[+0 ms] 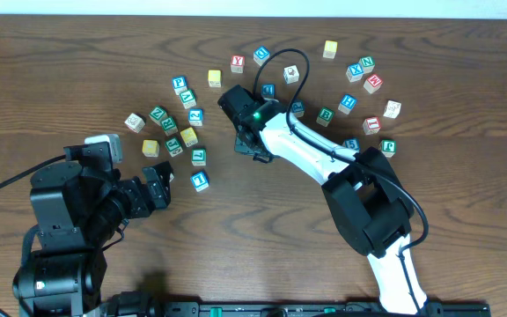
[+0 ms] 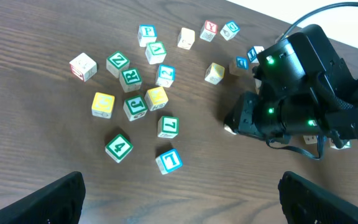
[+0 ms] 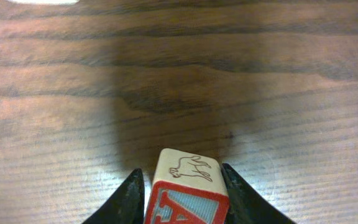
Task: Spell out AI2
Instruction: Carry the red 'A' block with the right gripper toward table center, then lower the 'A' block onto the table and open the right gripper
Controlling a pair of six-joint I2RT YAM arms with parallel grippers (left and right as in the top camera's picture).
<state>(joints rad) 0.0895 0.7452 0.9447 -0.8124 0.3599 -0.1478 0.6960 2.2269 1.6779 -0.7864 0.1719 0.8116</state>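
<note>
The A cube [image 3: 187,199], a wooden block with a red "A" face and a drawn animal on top, sits between the black fingers of my right gripper [image 3: 182,171], which press on both its sides just above the table. Overhead, that gripper [image 1: 250,146] is right of the cube cluster. A blue-faced cube [image 2: 165,74] in the cluster may be the 2; its figure is too small to be sure. I cannot pick out the I cube. My left gripper [image 2: 179,205] hangs wide open over bare wood near the blue "1" cube [image 2: 168,160].
Several lettered cubes lie in a cluster [image 1: 179,123] at centre left, and more form an arc [image 1: 359,88] at upper right. A red "Y" cube [image 1: 237,63] lies at the back. The right arm's cable [image 1: 293,62] loops over the table.
</note>
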